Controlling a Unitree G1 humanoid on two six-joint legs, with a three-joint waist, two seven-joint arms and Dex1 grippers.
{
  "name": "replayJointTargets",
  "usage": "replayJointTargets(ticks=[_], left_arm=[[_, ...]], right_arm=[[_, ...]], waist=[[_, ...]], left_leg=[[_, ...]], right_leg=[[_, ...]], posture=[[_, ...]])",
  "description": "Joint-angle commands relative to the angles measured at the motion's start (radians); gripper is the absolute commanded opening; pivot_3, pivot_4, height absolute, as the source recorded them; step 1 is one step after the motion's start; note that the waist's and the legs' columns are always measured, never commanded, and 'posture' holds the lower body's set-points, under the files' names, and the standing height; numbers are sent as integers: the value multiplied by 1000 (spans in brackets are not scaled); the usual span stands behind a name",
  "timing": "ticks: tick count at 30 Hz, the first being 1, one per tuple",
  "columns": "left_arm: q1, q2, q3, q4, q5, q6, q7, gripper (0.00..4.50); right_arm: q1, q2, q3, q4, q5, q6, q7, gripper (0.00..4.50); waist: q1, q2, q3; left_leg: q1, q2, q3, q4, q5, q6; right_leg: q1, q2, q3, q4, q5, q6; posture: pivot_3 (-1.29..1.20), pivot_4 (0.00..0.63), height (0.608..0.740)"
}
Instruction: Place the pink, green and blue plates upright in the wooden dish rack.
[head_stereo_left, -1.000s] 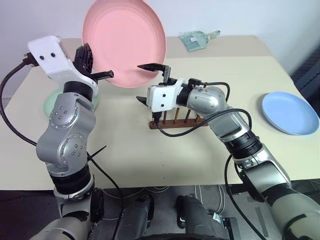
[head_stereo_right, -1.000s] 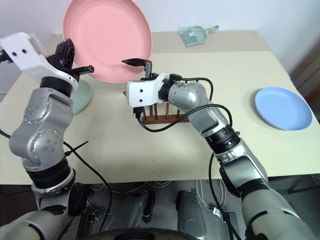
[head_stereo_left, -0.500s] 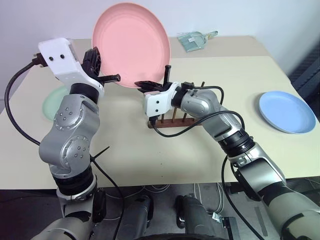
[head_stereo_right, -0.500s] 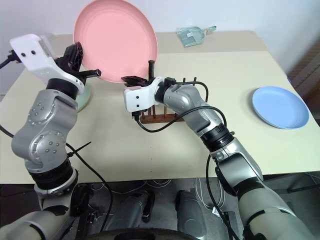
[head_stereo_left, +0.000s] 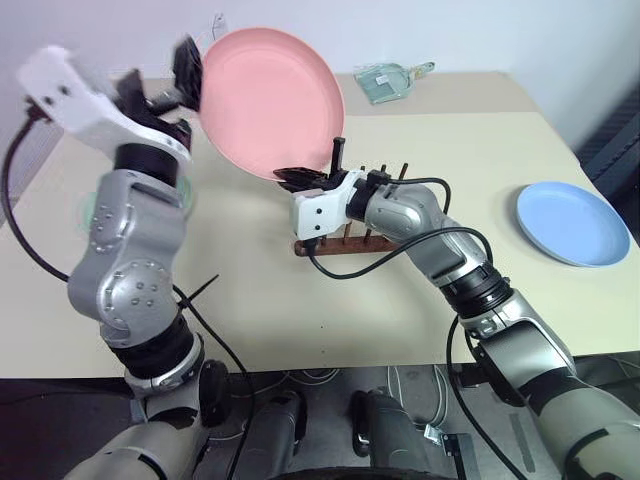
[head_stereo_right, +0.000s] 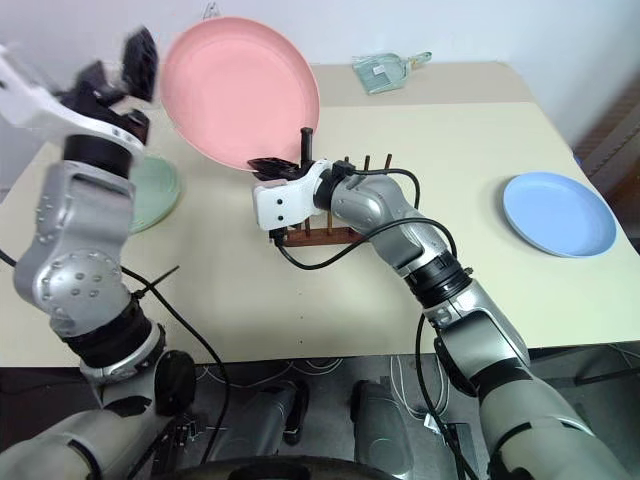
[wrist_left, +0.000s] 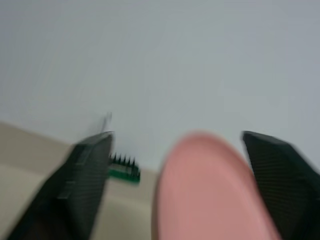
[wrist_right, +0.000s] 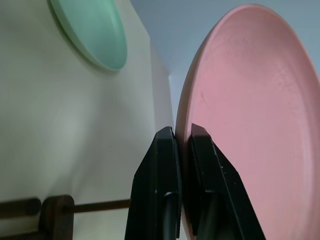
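- The left pincer (head_stereo_left: 165, 85) is blurred; between its fingers, the pink plate (wrist_left: 210, 195) is cut off by the picture's edge.
- The green plate (head_stereo_right: 155, 190) is largely hidden behind the left arm.
- The wooden dish rack (head_stereo_left: 345, 240), below the right pincer (head_stereo_left: 300, 177), is partly covered by that arm.

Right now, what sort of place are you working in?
Probably a lab or test bench rather than a kitchen: a plain beige table against a bare wall, with loose cables under its front edge. On it are a small wooden dish rack, plates, and a case of screwdriver bits.
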Motion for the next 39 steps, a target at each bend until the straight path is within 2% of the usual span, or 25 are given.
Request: replayJointTargets(ticks=[1,4,6,9,12,18,22,31,39], left_arm=[[-13,67,69,24,-31,-34,1,4461],[33,152,83,51,-40,-30,-62,4461],[104,257,56,52,-32,-7,-169,4461],[266,387,9,24,-45,-3,-365,4461],[387,448,-23,-1,-61,-17,-491,4461],[639,533,-144,-68,-62,-60,-766,4461],[700,554,-214,-71,-33,-97,-846,4461],[724,524,-303,-40,-5,-125,-901,4461],[714,503,-316,-51,-13,-118,-901,4461]], right_arm=[[-30,-18,-75,-47,40,-20,-16,0],[-34,-35,-143,-66,122,1,10,0],[-25,-47,-208,-107,241,62,70,0],[-2,-51,-348,-210,526,271,180,0],[25,-67,-453,-300,727,454,234,0],[122,-112,-648,-445,1133,865,229,0],[157,-107,-729,-473,1290,1002,152,0],[254,-84,-849,-465,1519,1113,9,0],[305,-81,-862,-431,1588,1120,-34,0]], waist=[[0,0,0],[1,0,0],[0,0,0],[-1,0,0],[2,1,1],[1,1,1],[0,3,2],[2,3,2],[2,4,2]], left_leg=[[0,0,0,0,0,0],[0,0,0,0,0,0],[0,0,0,0,0,0],[0,0,1,-1,0,1],[0,1,0,-2,-4,8],[0,2,1,-3,-5,6],[0,3,2,-6,-5,6],[-1,3,3,-8,-6,8],[-1,3,4,-12,-5,11]], right_leg=[[0,0,0,0,0,0],[0,1,0,0,0,0],[0,1,0,0,0,0],[0,1,1,-1,0,-1],[-1,2,4,-1,0,-1],[-1,0,6,-2,-2,-5],[-3,0,7,-2,-2,-6],[-2,0,7,-8,-3,-8],[-2,0,7,-13,-2,-7]], posture=[[0,150,740],[0,150,740],[0,150,740],[0,150,740],[0,150,740],[0,150,740],[0,150,740],[0,150,740],[0,150,740]])
